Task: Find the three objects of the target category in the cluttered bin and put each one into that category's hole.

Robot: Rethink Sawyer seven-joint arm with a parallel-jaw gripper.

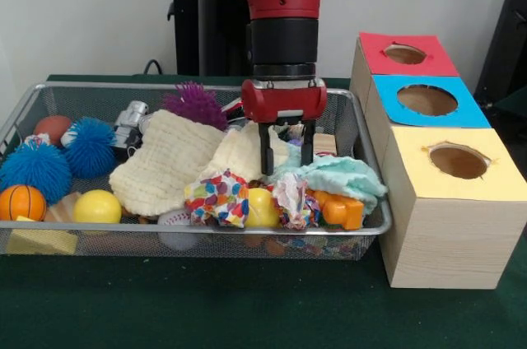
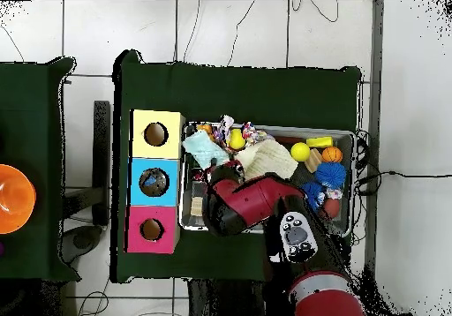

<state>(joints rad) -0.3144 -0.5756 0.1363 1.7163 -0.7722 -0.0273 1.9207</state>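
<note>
The wire bin (image 1: 346, 238) holds balls, cloths and toys. The gripper (image 1: 286, 166) hangs over the cloths, jaws apart. 3 holes top the wooden box (image 1: 445, 234).

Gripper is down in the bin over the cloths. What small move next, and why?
Probably lower a little and close. The gripper hangs open, its fingers straddling the seam between the cream cloth and the mint cloth, gripping nothing yet. Lifting a cloth should uncover what lies beneath.

Red arm (image 2: 256, 202) over bin (image 2: 357, 167), beside 3 holes (image 2: 154, 182)
</note>
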